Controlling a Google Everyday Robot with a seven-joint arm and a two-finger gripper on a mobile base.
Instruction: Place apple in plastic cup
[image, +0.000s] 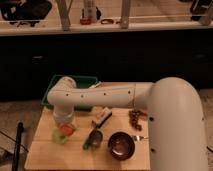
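My gripper (65, 125) hangs down from the white arm over the left part of the wooden table (45, 159). It is shut on the apple (67, 130), a small orange-red fruit at its tip. The plastic cup (59, 136), pale green and translucent, stands directly below and slightly left of the apple. The apple sits at the cup's rim; I cannot tell whether it touches the cup.
A green bin (80, 81) stands behind the arm at the table's back left. A dark red bowl (121, 145) is at the front right, a dark grape cluster (135, 119) behind it. A green bottle-like object (92, 139) and a whitish block (102, 118) lie mid-table.
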